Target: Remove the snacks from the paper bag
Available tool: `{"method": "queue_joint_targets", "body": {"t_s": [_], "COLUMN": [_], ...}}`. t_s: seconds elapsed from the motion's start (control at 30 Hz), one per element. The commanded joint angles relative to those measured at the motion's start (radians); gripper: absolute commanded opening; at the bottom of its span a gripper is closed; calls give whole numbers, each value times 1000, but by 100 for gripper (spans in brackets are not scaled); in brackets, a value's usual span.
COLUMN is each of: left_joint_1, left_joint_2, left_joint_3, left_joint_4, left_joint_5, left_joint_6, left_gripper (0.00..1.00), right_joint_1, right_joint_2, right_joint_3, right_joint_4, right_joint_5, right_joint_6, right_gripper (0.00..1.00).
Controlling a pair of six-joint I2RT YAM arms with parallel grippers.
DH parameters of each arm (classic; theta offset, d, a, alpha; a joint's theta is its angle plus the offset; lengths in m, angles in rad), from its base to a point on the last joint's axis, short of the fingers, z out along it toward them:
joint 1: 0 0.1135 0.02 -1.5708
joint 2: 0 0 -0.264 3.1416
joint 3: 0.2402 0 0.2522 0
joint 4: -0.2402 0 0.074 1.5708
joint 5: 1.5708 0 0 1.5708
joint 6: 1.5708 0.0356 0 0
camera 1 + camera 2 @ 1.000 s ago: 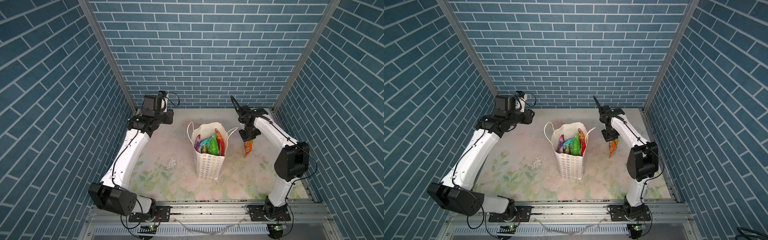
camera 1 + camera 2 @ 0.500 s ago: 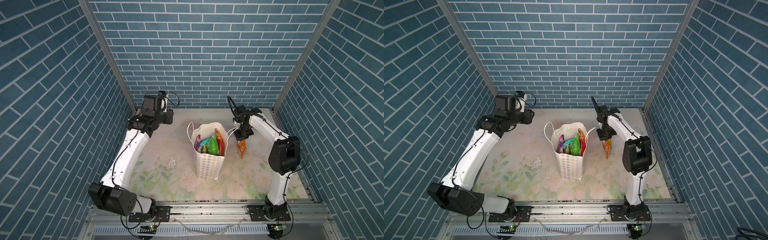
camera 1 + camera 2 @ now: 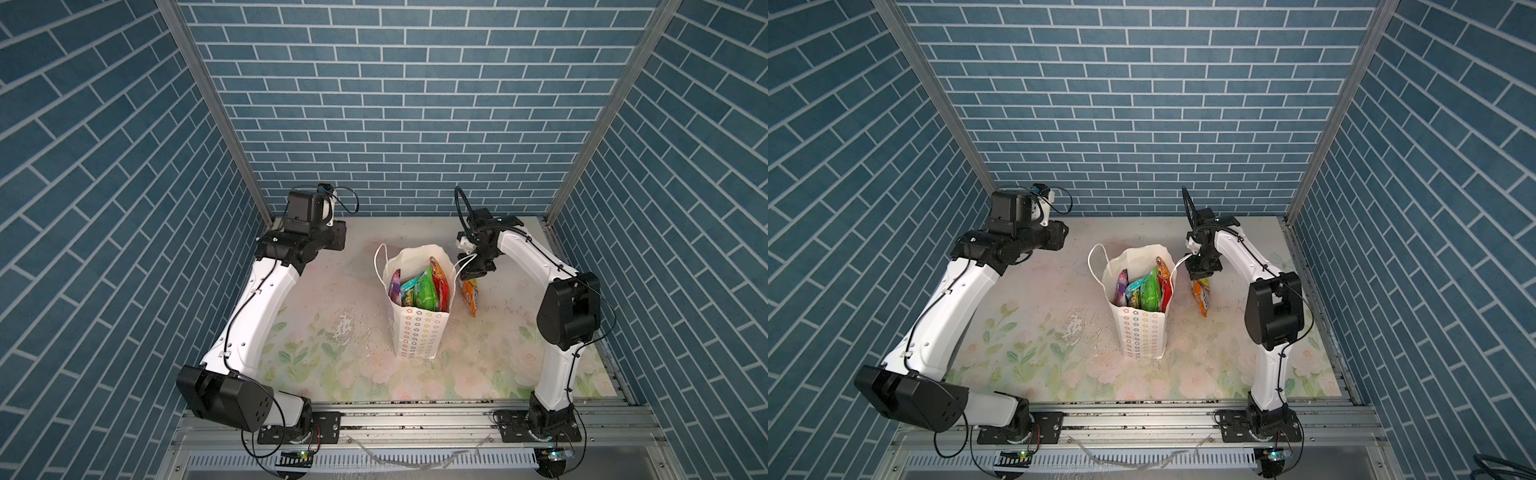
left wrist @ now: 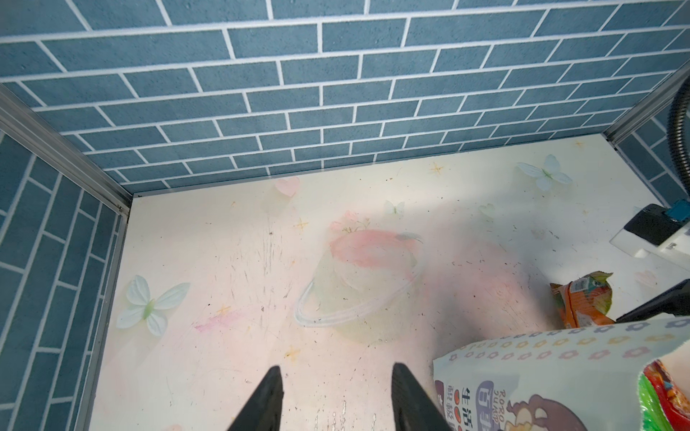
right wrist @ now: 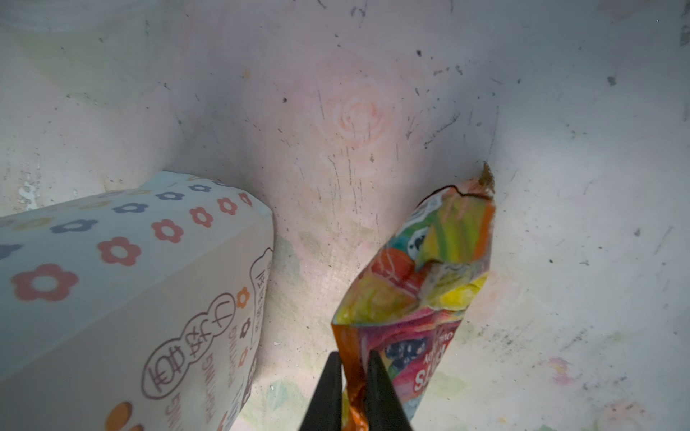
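The orange packet [image 3: 471, 296] is held upright just right of the paper bag [image 3: 417, 334], long axis near vertical, lower end towards the table [image 3: 332, 291]. Its top edge is pinched by the right gripper [image 5: 353, 377]. The left gripper [image 4: 336, 395] is found parted and empty.

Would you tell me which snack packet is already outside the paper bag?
The orange packet, pinched in the right gripper beside the bag. The red packet, green packet, teal packet and purple packet sit inside it.
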Motion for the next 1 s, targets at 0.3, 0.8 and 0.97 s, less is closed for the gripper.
{"method": "queue_joint_targets", "body": {"t_s": [0.3, 0.8, 0.97], "left_joint_1": [-5, -147, -230], "left_joint_2": [-14, -65, -67], "left_joint_3": [19, 4, -28], "left_joint_4": [-48, -259, -209], "left_joint_5": [14, 13, 83], "left_joint_6": [-5, -52, -122], "left_gripper": [46, 46, 50], "right_joint_1": [-3, -145, -160], "right_joint_2": [-21, -218, -264], "right_joint_3": [-35, -145, -134], "right_joint_4": [56, 215, 216], "right_joint_5": [-81, -45, -94], "right_joint_6": [47, 187, 183], "right_gripper": [17, 16, 16]}}
